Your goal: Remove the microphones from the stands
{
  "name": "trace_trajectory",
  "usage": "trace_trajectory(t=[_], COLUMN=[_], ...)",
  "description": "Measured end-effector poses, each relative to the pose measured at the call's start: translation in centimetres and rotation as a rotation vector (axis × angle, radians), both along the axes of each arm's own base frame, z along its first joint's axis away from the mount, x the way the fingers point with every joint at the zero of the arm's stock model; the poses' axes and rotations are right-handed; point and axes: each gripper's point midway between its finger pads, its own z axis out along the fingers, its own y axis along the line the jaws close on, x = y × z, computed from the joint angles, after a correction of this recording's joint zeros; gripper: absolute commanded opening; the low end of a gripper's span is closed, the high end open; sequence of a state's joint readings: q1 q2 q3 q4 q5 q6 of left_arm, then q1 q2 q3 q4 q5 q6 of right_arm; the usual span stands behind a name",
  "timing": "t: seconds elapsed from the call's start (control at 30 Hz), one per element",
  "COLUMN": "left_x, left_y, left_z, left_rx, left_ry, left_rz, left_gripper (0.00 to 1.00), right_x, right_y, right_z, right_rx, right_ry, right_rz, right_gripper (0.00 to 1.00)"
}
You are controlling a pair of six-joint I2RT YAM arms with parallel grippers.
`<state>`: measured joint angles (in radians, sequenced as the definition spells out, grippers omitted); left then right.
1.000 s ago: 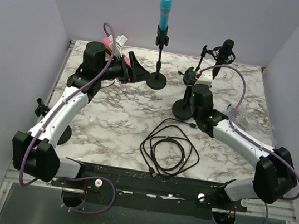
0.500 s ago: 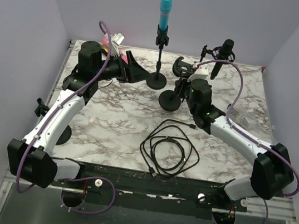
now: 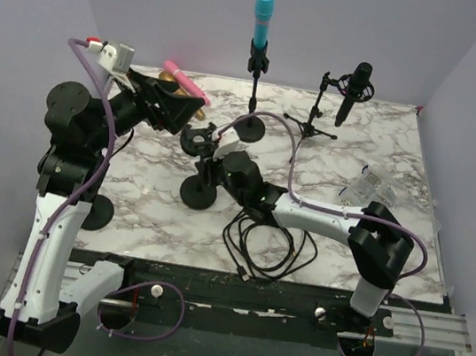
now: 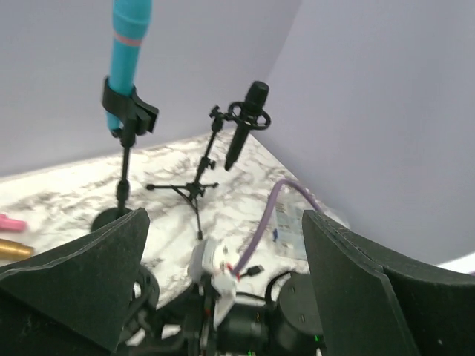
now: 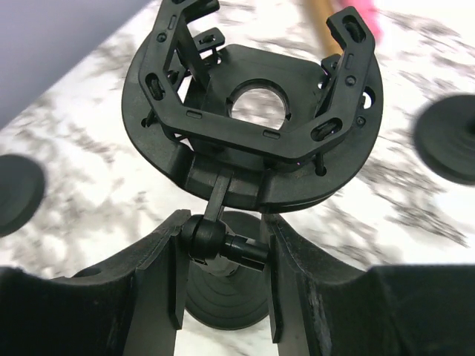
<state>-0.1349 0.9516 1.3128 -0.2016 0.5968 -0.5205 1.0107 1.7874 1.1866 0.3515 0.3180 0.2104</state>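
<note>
Teal microphone (image 3: 262, 19) stands upright in the clip of its stand (image 3: 247, 129) at the back of the marble table (image 3: 386, 146), with its long axis vertical and its head up. Left gripper (image 4: 223, 222) hangs raised to the left of it, its 2 fingers spread wide with nothing between them. In the left wrist view the mic sits ahead and up-left of the gap, so the reach is forward and the pull, I judge, straight up along the body. Right gripper (image 5: 223, 239) is low near the table's middle and occupied, pinching the neck joint of an empty shock-mount stand (image 5: 256, 111) (a black microphone (image 3: 356, 86) on a tripod (image 3: 310, 126) stands further right).
</note>
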Motion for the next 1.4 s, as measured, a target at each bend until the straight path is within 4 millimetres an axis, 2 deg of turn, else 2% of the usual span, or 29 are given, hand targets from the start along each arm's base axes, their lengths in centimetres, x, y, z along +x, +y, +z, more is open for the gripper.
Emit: trace_trajectory(t=[0.27,0.4,0.5,0.9,1.0,1.1,1.2,1.3,1.4], left_x=[-3.0,-4.2,-4.2,-3.2,-3.1,-3.0,-3.0,-3.0,-2.9], left_y=[3.4,4.8,5.3,6.9,7.2,7.4,7.4,7.4,7.4], left_z=[2.7,3.3,3.5,1.9,1.9,1.9,2.0,1.9,1.9], left_rx=[0.026,0.023,0.03,0.112,0.122,0.127,0.128,0.13,0.136], left_ry=[-0.143,-0.183,-0.196,-0.17,-0.175,-0.177,-0.179,-0.18,-0.182], left_rz=[0.195,0.268,0.301,0.396,0.414,0.421,0.423,0.423,0.425], left_gripper=[0.87,0.87,0.87,0.87,0.87,0.87,0.87,0.88,0.88], right_x=[-7.7,-10.5,-12.1,-14.4,-14.8,-14.8,-14.8,-14.1,-13.3], right_y=[10.8,14.5,16.3,18.1,18.3,18.5,18.5,18.3,17.8], right_z=[2.4,2.7,2.4,0.7,-0.3,-0.4,-0.3,-0.1,0.1], right_rx=[0.0,0.005,0.007,-0.032,-0.048,-0.049,-0.047,-0.044,-0.046], right_ry=[-0.123,-0.154,-0.155,-0.131,-0.117,-0.119,-0.119,-0.12,-0.114], right_rz=[0.26,0.35,0.391,0.532,0.556,0.56,0.556,0.514,0.458], right_gripper=[0.19,0.19,0.19,0.24,0.36,0.59,0.76,0.89,0.96])
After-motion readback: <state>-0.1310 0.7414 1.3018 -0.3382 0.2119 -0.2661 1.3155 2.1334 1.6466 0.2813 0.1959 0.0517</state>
